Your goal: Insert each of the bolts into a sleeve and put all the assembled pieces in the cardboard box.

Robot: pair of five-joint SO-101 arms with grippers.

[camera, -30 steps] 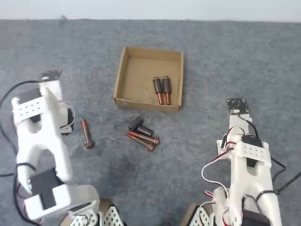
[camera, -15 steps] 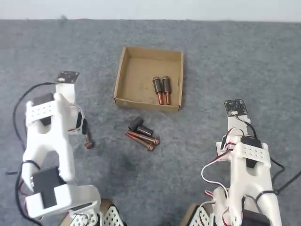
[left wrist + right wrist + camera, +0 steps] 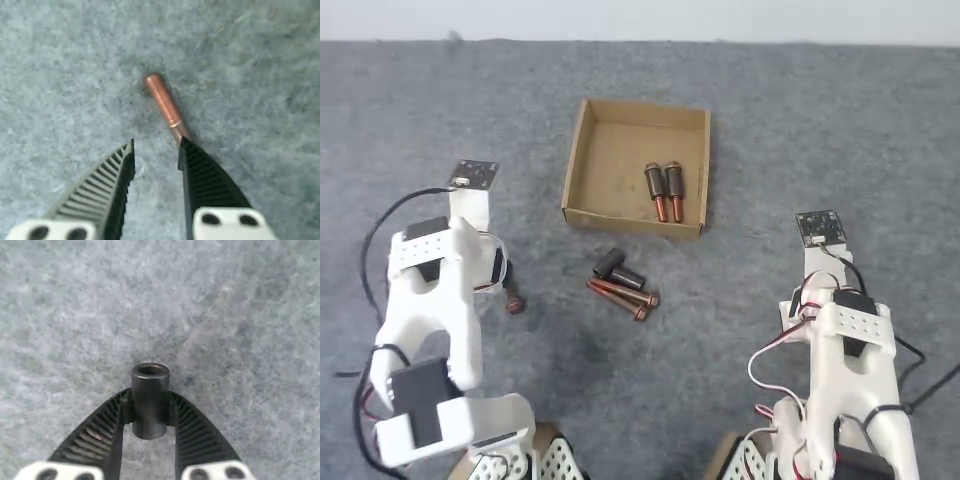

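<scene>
Near the left edge of the bench [image 3: 840,120], the spread left hand [image 3: 156,145] has the copper-coloured metal bolt [image 3: 164,102] beside one finger; better to centre on its shank before closing. The right hand [image 3: 150,399] pinches a black cylindrical sleeve [image 3: 150,377].

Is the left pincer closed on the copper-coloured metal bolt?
No, the left pincer stands open, and the copper-coloured metal bolt lies on the grey carpet past one fingertip.
</scene>
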